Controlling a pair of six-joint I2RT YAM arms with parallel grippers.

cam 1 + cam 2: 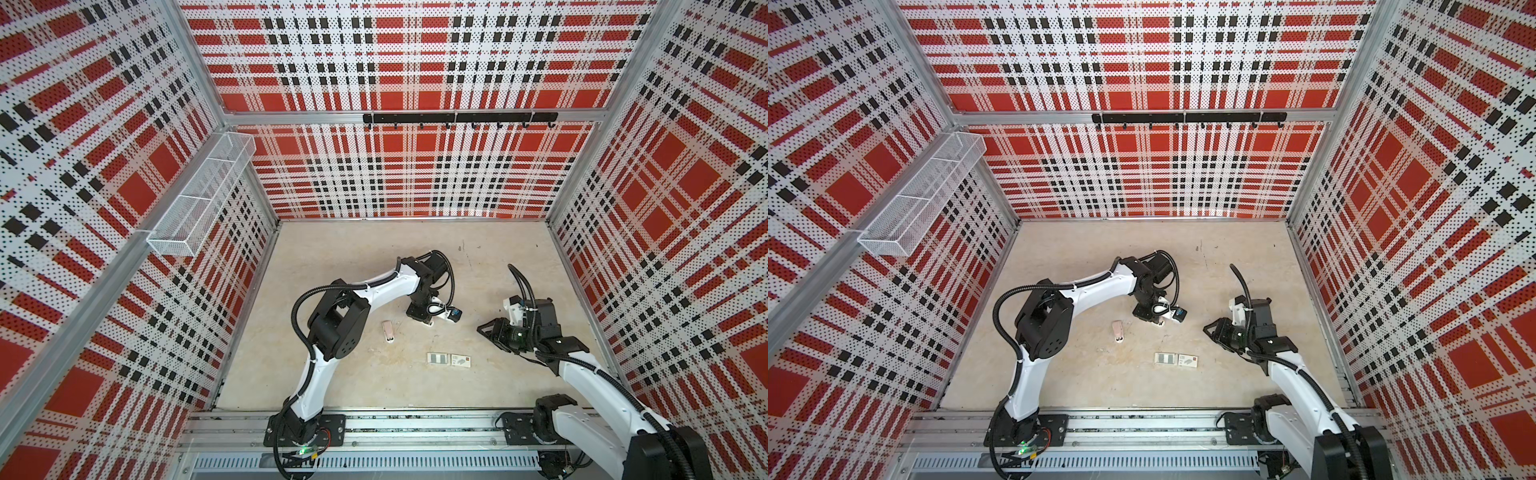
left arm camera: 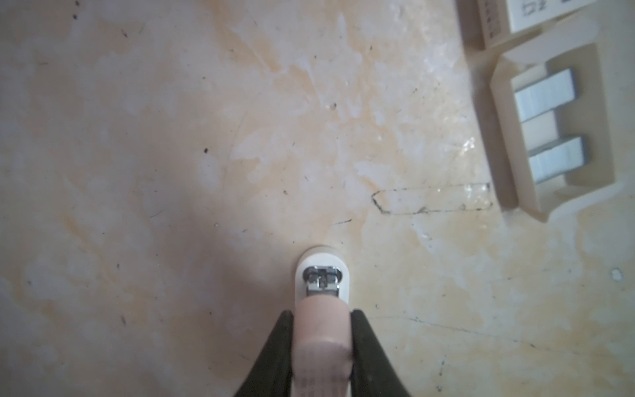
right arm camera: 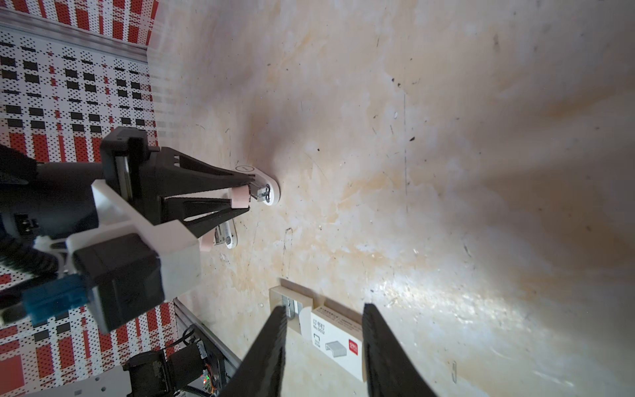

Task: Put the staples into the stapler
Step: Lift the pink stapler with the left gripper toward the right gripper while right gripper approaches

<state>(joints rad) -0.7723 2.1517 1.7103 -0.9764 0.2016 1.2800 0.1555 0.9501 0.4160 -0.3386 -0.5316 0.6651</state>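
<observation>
Beige mottled tabletop point(image 1: 353, 249) lay within red plaid perforated walls point(image 1: 415, 178). Left gripper point(image 2: 322, 313) was closing on the pale pink plastic stapler point(image 2: 323, 343); a lift could drag the whole body up unopened. Right gripper point(image 3: 324, 307) hung parted, empty. Silvery staple strips point(image 2: 544, 94) lay in the white cardboard tray point(image 2: 505, 144), untouched; thin, they could snap if pinched.

The left arm point(image 1: 390, 286) and right arm point(image 1: 582, 374) have glossy white shells between chunky black joints. A ribbed black hose point(image 1: 296, 307) runs along each. Their black base plates point(image 1: 334, 428) are dotted with screws, and a green light point(image 1: 306, 451) glows near the left one. The left gripper point(image 3: 250, 193) has black tapered fingers point(image 3: 230, 177) with triangular cut-outs. Its black camera point(image 3: 120, 275) sits in a white bracket point(image 3: 171, 247) with a blue plug point(image 3: 55, 299).
</observation>
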